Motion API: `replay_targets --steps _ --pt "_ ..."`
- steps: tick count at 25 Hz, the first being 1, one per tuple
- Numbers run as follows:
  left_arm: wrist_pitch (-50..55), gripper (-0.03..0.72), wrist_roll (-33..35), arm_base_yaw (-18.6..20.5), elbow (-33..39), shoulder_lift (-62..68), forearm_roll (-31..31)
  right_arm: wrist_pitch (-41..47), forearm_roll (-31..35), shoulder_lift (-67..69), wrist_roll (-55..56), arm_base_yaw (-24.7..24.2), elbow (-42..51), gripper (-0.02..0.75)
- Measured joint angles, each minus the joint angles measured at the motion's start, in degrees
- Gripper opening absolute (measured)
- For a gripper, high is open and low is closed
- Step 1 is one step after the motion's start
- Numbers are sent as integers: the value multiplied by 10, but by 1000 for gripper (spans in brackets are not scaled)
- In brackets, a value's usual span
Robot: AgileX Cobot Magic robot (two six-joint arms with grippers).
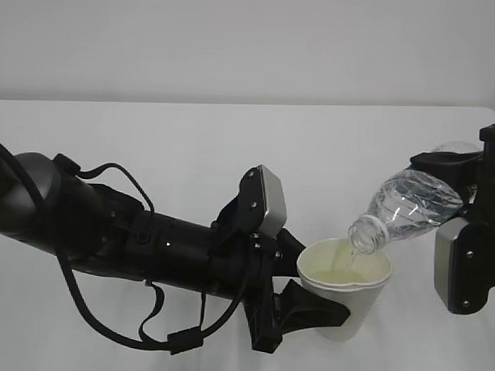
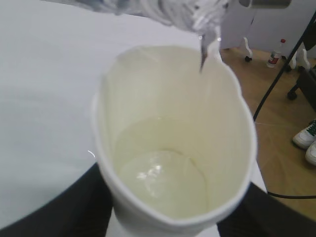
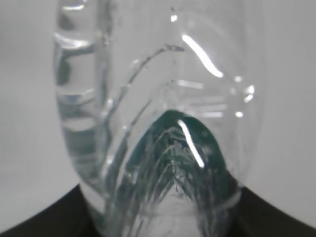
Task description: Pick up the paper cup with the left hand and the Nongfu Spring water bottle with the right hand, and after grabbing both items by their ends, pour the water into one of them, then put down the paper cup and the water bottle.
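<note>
Our left hand (image 1: 308, 307) pinches the paper cup (image 1: 346, 276) low on its wall; our right hand (image 1: 468, 203) clamps the Nongfu Spring water bottle (image 1: 411, 207) — tilted mouth-down over the rim — water (image 2: 203, 52) trickling in.

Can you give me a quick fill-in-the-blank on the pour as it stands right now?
1. The left pincer holds the paper ____.
2. The water bottle, held by the right pincer, is tilted with its open mouth ____ the paper cup.
3. A thin stream of ____ falls into the cup.
4. The cup's rim is squeezed out of ____.

Missing words: cup; above; water; round
</note>
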Motion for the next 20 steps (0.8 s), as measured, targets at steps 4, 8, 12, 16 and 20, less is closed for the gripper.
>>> replay_targets --steps 4,8,12,16,20 --pt "0 426 0 0 0 0 1 0 0 0 -1 0 0 365" --pt "0 426 0 0 0 0 1 0 0 0 -1 0 0 365" --pt "0 426 0 0 0 0 1 0 0 0 -1 0 0 365" --pt "0 426 0 0 0 0 1 0 0 0 -1 0 0 365" --pt "0 426 0 0 0 0 1 0 0 0 -1 0 0 365"
